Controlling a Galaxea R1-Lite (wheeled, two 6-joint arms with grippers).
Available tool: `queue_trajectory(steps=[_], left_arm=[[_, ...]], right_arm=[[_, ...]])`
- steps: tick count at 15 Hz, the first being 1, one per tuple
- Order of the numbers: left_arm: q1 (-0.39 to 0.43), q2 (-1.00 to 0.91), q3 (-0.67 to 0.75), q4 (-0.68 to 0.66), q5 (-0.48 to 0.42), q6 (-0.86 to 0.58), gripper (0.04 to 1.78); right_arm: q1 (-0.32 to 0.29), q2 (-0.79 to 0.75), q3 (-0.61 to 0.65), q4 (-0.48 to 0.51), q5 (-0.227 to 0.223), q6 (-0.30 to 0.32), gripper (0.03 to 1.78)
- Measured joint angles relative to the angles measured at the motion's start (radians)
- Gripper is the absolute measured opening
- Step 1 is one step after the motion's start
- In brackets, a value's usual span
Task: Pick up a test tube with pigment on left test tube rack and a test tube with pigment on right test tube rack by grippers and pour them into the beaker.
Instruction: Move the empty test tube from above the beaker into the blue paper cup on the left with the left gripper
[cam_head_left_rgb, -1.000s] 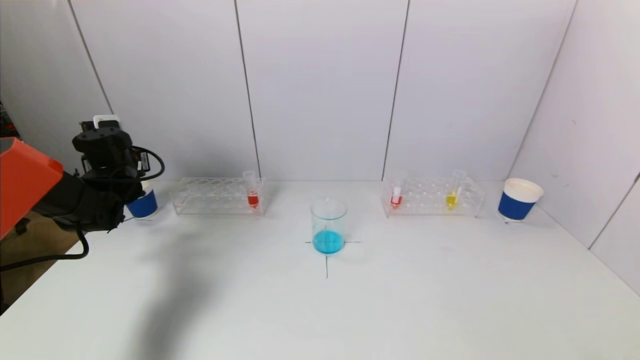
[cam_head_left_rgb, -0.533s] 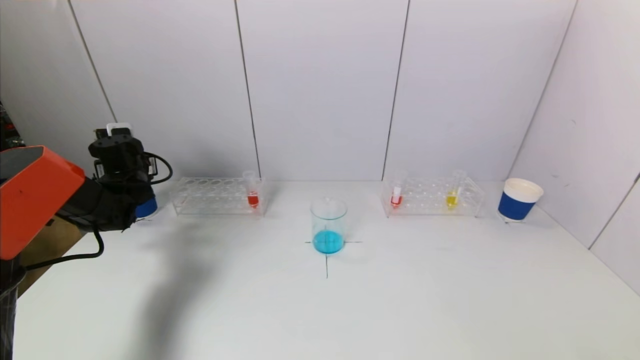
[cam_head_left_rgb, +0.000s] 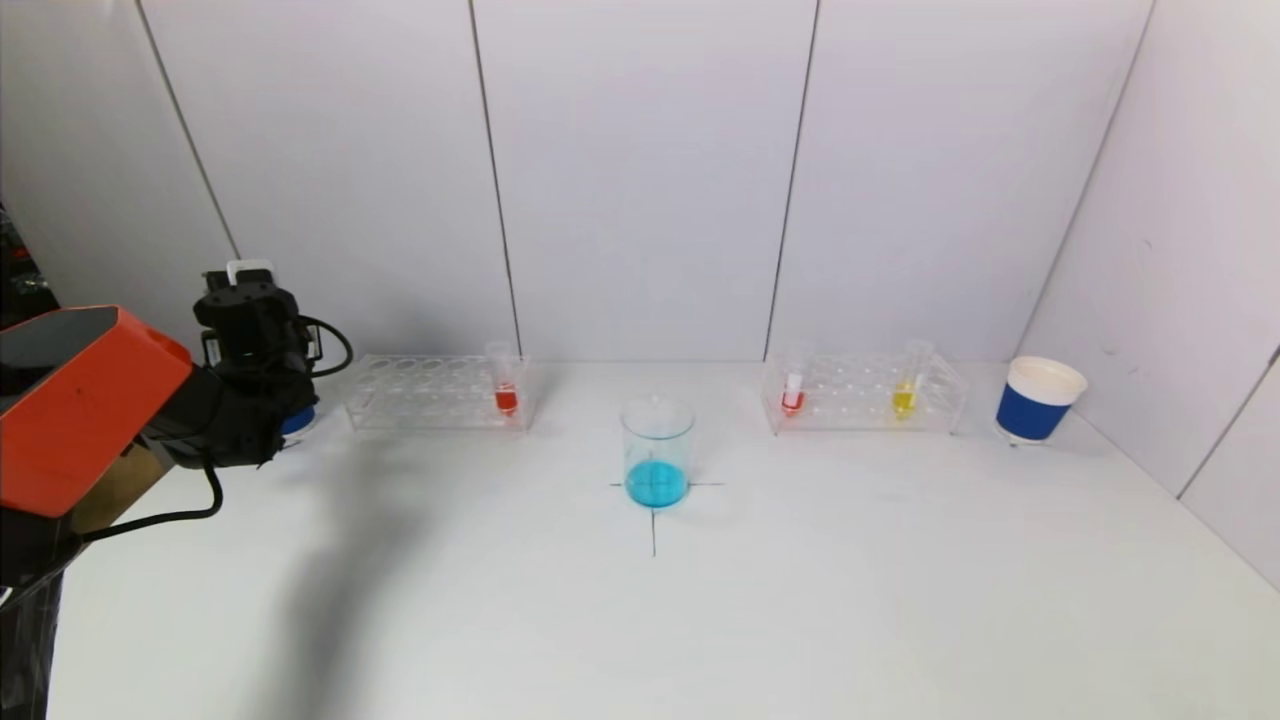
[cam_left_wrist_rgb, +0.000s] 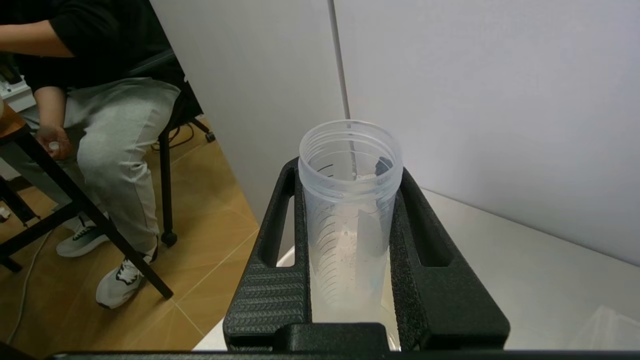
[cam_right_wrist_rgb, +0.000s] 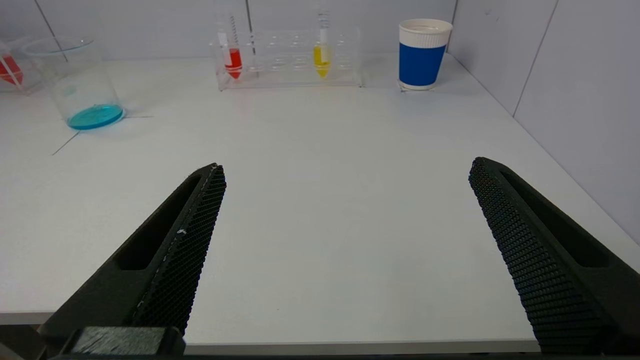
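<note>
My left gripper is at the table's far left, over a blue paper cup that it mostly hides. It is shut on an empty clear test tube, held mouth up between the black fingers. The left rack holds one tube with red pigment. The right rack holds a red tube and a yellow tube. The beaker with blue liquid stands at the table's middle on a cross mark. My right gripper is open and empty, well above the table's near right edge.
A second blue paper cup stands right of the right rack, near the side wall. White wall panels close the back and right. A seated person is beyond the table's left edge. The cup's white rim shows under the held tube.
My left arm has moved right and down toward the left blue cup with the empty tube, covering more of the cup. Nothing else has moved.
</note>
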Motion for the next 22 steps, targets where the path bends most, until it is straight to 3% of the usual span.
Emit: queue_trajectory(steps=[17,19,22], left_arm=[[0.007,0.021,0.026,-0.057,0.003,-0.006,0.48],[0.006,0.021,0.029,-0.059,0.003,-0.008,0.57],[0.006,0.02,0.033,-0.062,0.003,-0.009,0.91]], right_arm=[[0.0,0.0,0.0,0.0,0.0,0.0,1.77],[0.0,0.0,0.0,0.0,0.0,0.0,1.77],[0.0,0.0,0.0,0.0,0.0,0.0,1.77]])
